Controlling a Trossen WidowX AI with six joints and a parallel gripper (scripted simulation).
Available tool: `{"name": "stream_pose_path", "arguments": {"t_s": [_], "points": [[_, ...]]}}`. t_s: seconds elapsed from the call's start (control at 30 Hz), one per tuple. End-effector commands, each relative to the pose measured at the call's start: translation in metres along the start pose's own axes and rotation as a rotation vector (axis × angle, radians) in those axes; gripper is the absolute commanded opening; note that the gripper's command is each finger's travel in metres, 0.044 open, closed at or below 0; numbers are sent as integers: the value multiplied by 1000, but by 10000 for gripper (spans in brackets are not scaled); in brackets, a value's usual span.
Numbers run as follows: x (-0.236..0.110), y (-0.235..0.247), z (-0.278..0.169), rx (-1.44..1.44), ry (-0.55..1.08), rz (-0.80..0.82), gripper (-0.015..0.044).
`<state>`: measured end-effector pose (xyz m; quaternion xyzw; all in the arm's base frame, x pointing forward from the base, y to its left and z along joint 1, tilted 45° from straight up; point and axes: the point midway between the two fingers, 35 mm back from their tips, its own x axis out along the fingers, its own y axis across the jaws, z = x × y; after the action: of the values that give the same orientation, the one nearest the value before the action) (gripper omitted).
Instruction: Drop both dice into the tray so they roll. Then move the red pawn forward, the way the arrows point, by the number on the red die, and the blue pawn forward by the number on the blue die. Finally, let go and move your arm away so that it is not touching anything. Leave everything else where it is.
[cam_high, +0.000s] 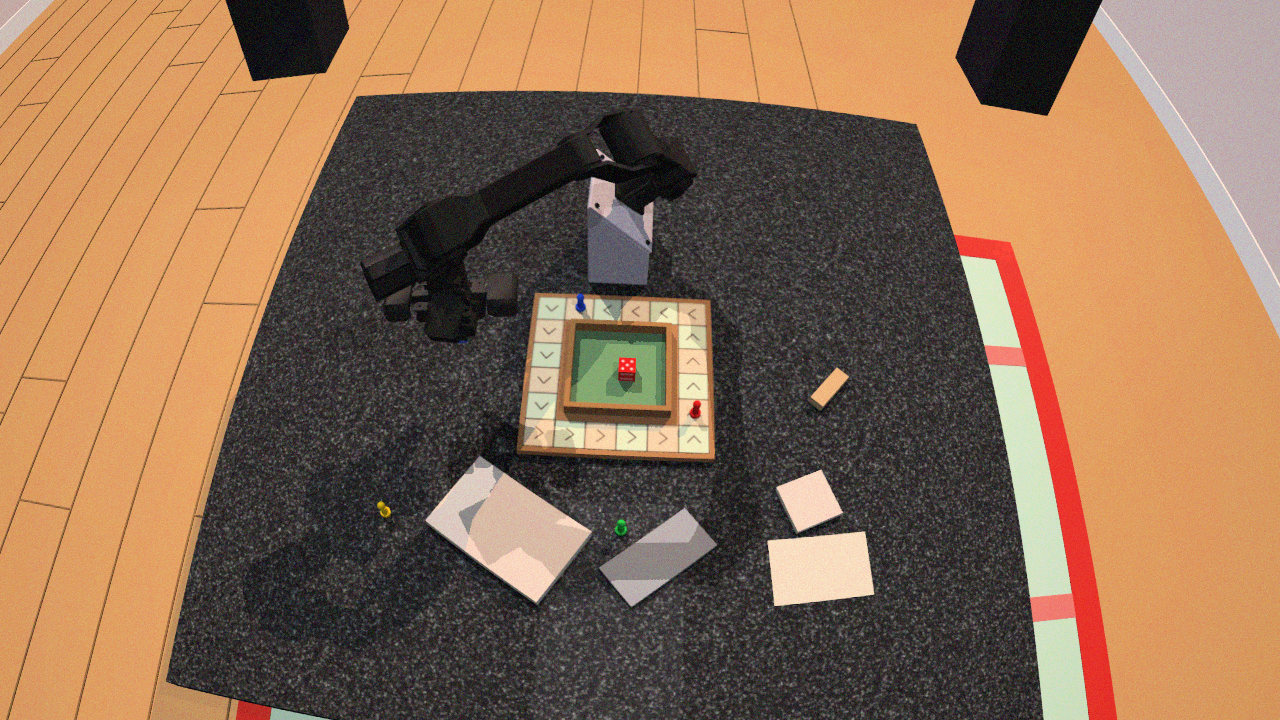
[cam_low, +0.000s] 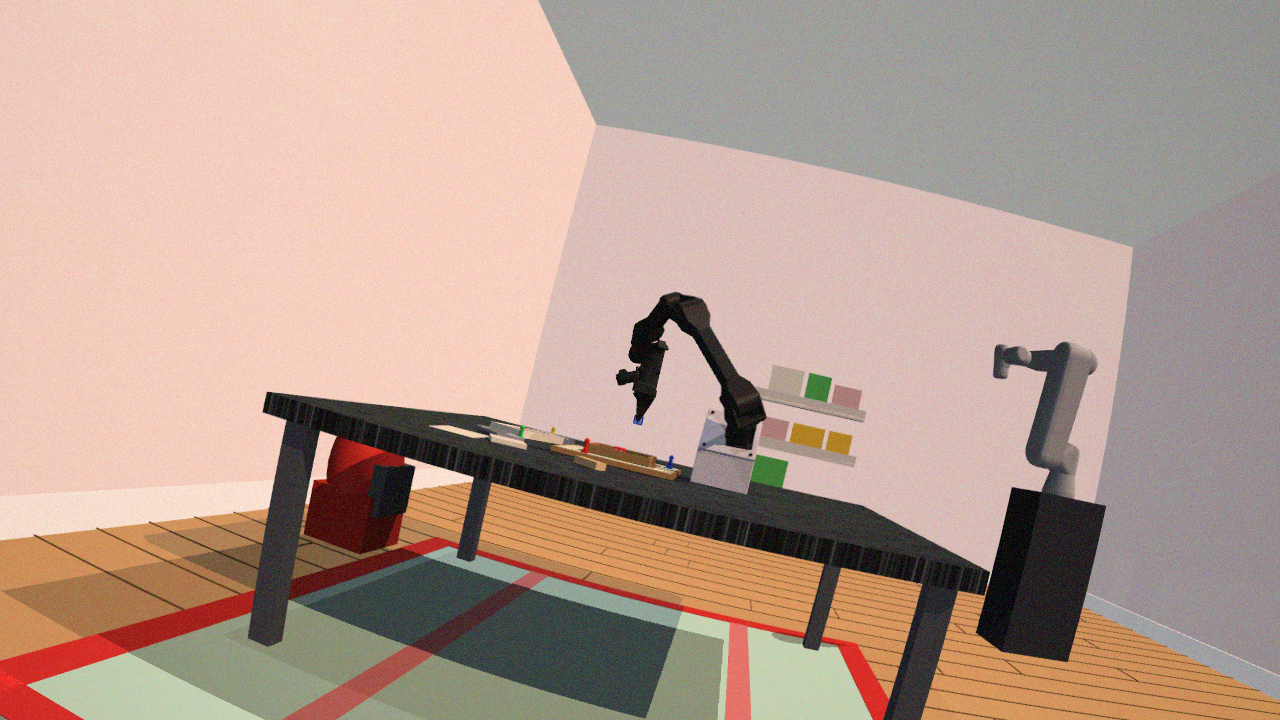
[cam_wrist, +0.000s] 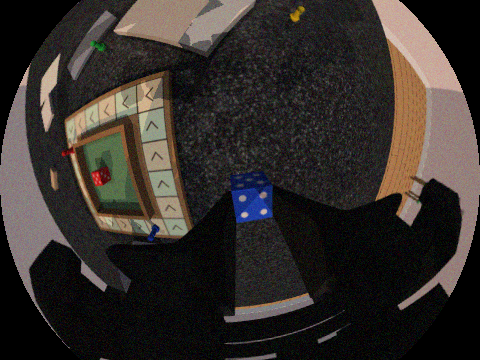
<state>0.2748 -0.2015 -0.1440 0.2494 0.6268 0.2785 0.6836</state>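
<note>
My gripper is shut on the blue die and holds it in the air above the table, just left of the game board. In the top view the arm hides most of the die. The red die lies in the green tray in the board's middle. The blue pawn stands on the board's far edge near its left corner. The red pawn stands on the right edge near the front corner.
A yellow pawn and a green pawn stand in front of the board. Flat slabs lie near the front. A wooden block lies to the right. The arm's base stands behind the board.
</note>
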Motion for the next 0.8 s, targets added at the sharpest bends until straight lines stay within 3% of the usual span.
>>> {"name": "stream_pose_path", "arguments": {"t_s": [0.0, 0.17, 0.77], "points": [[-20, 2, 0, -8, 3, -4, 0], [-20, 5, 0, 12, 3, -5, 0], [-14, 67, 10, 530, 1, -10, 0]]}}
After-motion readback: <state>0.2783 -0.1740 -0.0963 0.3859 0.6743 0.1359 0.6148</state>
